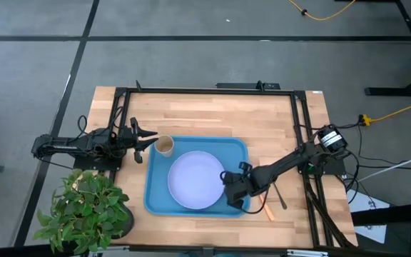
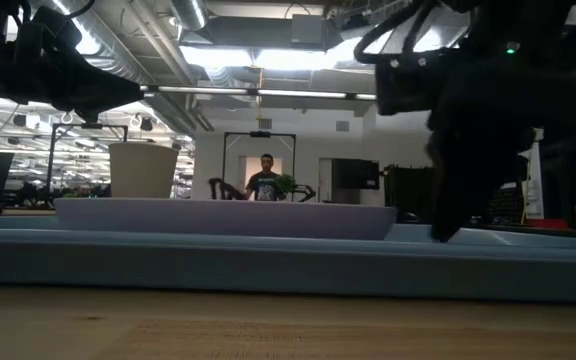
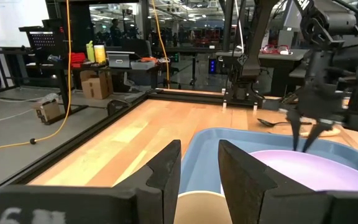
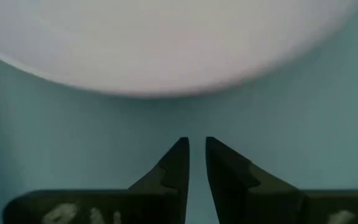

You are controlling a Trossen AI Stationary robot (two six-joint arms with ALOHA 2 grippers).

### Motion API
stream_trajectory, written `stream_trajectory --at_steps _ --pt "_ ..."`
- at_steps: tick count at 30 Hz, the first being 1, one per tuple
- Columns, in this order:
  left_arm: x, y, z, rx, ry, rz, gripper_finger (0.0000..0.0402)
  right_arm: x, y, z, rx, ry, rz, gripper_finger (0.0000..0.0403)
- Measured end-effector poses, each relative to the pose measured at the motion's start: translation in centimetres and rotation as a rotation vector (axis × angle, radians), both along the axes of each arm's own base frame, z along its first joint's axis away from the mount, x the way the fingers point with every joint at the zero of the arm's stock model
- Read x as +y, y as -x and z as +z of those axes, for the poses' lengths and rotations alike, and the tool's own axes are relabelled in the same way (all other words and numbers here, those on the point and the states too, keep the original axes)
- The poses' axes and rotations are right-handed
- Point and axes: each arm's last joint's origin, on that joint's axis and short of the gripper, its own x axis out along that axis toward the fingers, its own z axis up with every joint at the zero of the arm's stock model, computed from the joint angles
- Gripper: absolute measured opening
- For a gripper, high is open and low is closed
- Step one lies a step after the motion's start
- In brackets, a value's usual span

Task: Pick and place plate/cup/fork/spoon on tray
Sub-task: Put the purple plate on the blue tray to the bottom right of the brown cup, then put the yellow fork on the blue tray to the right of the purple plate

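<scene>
The blue tray (image 1: 155,200) lies mid-table. The lavender plate (image 1: 197,180) lies flat in it. The tan cup (image 1: 164,145) stands upright in the tray's far left corner, as the low view (image 2: 143,170) also shows. My left gripper (image 1: 147,140) is open just left of and above the cup, whose rim (image 3: 199,202) shows below its fingers. My right gripper (image 4: 196,149) points down at the tray floor beside the plate's right edge, its fingers almost together and empty. The fork (image 1: 268,211) and the dark spoon (image 1: 280,197) lie on the table right of the tray. My right gripper points down with its tips (image 2: 446,236) near the tray's floor, beside the plate; they show just above the tray's near rim, and I cannot tell whether they touch the floor.
A potted plant (image 1: 84,210) stands at the table's near left corner. A black frame (image 1: 205,91) runs along the far and side edges. Bare wood lies beyond the tray's far side. A person (image 2: 266,178) stands far back in the room.
</scene>
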Motion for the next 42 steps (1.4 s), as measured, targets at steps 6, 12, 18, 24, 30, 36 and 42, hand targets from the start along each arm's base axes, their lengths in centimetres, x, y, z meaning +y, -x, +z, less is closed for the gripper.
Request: stream_trajectory --at_steps 6,12,18,24,30,36,42 --pt "0.0 0.0 0.0 0.0 0.0 0.0 0.0101 0.7 1.7 2.4 -0.045 0.017 -0.087 0.0058" --pt "0.0 0.0 0.0 0.0 0.0 0.0 0.0101 1.9 4.4 5.1 -0.105 0.013 -0.192 0.0058" --pt "0.0 0.0 0.0 0.0 0.0 0.0 0.0101 3.4 7.3 5.1 0.014 -0.041 -0.352 0.0058" --pt "0.0 0.0 0.0 0.0 0.0 0.0 0.0101 4.9 8.1 3.8 0.084 -0.11 -0.505 0.0058" --pt "0.0 0.0 0.0 0.0 0.0 0.0 0.0101 5.1 8.2 2.7 0.133 -0.086 -0.585 0.0058" --pt "0.0 0.0 0.0 0.001 0.0 0.0 0.0101 5.2 7.9 2.0 0.17 -0.121 -0.612 0.0058" --pt "0.0 0.0 0.0 0.001 0.0 0.0 0.0101 5.5 7.6 2.0 0.143 -0.162 -0.646 0.0058"
